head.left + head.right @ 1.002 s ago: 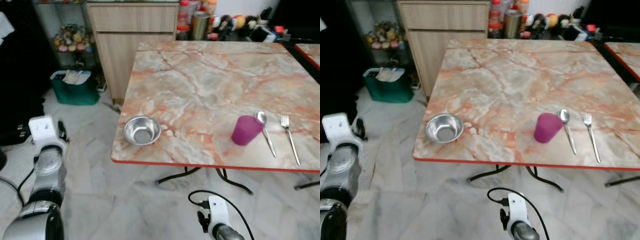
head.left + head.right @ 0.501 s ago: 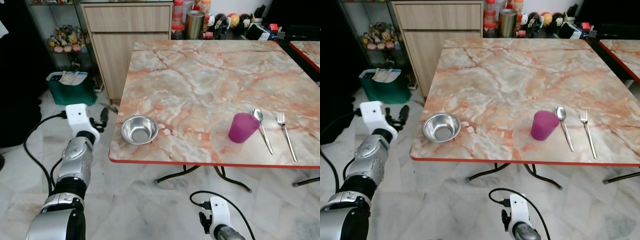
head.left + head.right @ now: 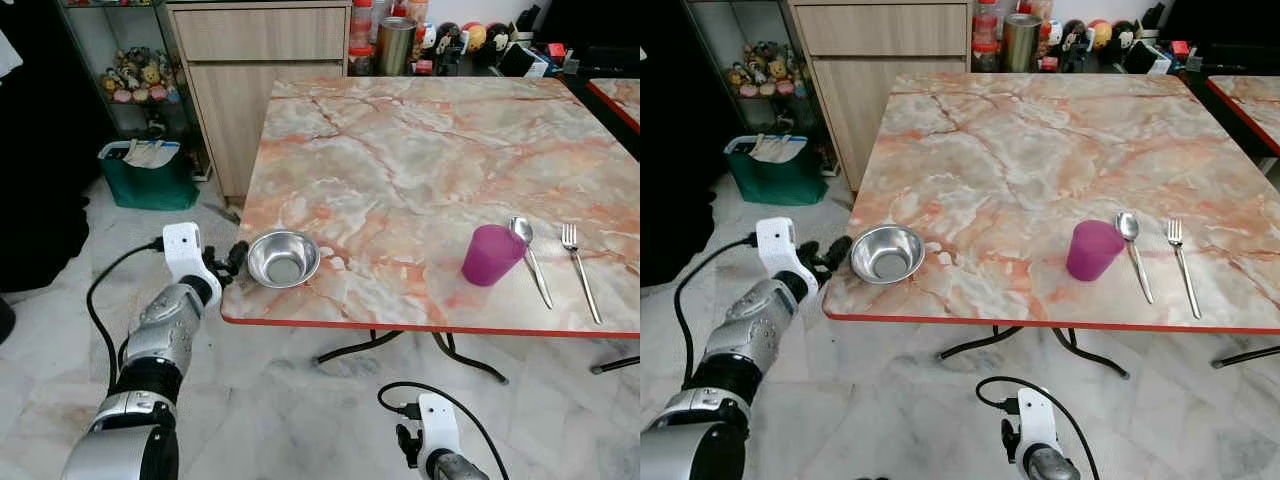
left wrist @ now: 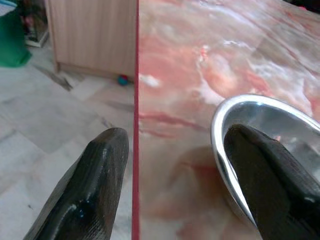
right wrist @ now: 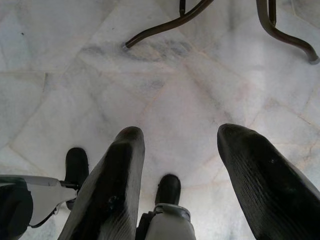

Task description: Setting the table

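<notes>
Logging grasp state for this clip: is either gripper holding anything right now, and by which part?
Nothing is held. The left gripper is open at the table edge beside the steel bowl; the right gripper is open over the floor.

**Marble counter and what lies on it**

The counter [image 3: 420, 150] has a pink-and-cream marble top with a red edge and stands on dark metal legs over a pale marble floor [image 3: 280, 420]. Four things lie on it, all along the near edge. A steel bowl [image 3: 283, 259] sits at the corner just beside the left pincer [image 3: 232, 262], whose two spread fingers straddle the counter's red edge, one of them at the bowl's rim. Well apart from that pincer, across the counter, stands a purple cup [image 3: 491, 256]. A spoon [image 3: 530, 258] lies just beyond the cup, and a fork [image 3: 580, 270] lies farther still, parallel to the spoon.
</notes>
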{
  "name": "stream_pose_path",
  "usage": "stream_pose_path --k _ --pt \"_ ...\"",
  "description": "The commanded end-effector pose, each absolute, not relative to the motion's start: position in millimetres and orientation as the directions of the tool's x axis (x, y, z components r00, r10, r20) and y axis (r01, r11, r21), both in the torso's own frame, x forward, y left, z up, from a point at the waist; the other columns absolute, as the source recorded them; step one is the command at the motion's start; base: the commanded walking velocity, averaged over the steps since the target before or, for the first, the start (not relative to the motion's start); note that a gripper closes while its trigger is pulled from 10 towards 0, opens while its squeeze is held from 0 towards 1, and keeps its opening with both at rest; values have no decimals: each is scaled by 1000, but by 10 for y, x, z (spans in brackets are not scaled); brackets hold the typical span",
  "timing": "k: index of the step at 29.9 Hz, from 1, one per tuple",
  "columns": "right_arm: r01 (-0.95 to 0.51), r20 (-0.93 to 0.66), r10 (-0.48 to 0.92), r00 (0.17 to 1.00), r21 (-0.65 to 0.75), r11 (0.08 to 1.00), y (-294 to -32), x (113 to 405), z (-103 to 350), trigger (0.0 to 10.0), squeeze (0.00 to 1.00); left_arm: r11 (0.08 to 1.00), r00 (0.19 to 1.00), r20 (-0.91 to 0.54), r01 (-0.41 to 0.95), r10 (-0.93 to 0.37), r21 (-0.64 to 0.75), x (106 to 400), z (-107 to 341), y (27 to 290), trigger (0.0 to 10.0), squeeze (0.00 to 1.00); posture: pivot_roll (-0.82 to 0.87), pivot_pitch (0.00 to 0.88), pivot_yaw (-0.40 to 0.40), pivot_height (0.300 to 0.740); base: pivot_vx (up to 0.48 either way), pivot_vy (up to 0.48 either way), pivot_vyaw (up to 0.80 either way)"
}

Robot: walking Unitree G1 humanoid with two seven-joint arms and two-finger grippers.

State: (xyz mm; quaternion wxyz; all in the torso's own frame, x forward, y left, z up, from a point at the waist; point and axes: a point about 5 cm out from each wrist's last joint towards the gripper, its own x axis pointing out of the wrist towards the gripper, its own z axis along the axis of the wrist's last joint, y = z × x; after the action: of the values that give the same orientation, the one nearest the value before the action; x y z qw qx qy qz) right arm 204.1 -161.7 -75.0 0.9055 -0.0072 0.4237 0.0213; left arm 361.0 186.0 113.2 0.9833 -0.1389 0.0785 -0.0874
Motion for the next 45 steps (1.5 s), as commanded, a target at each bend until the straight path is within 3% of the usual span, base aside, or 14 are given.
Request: stream_pose_path --k 1,15,39,41,42,43,45 --pt "-42 -775 34 631 9 999 -1613 2007 -769 10000 0 931 968 -104 185 -228 -315 3611 1190 1826 10000 0 122 88 9 740 0 0 0" --pt "-42 -778 33 628 8 999 -1623 1991 -777 10000 0 915 943 -109 272 -315 -300 3574 1221 1697 10000 0 117 92 10 740 0 0 0" --pt "-36 -777 30 628 10 999 -1617 1990 -778 10000 0 916 931 -151 279 -332 -289 3558 1155 1623 10000 0 110 91 16 740 0 0 0" --pt "-36 -777 30 629 10 999 -1616 1992 -777 10000 0 916 931 -154 277 -330 -290 3559 1154 1626 9098 0 111 91 16 740 0 0 0" --pt "-36 -777 31 629 10 999 -1615 1992 -777 10000 0 916 931 -155 276 -329 -290 3559 1153 1627 9098 0 110 90 17 740 0 0 0" --pt "-36 -777 30 629 10 999 -1616 1994 -776 10000 0 917 932 -157 274 -328 -291 3560 1151 1628 7725 0 110 90 16 740 0 0 0" --pt "-35 -777 30 629 10 999 -1617 1995 -775 10000 0 917 932 -158 273 -327 -290 3561 1149 1630 7922 0 110 90 16 740 0 0 0"
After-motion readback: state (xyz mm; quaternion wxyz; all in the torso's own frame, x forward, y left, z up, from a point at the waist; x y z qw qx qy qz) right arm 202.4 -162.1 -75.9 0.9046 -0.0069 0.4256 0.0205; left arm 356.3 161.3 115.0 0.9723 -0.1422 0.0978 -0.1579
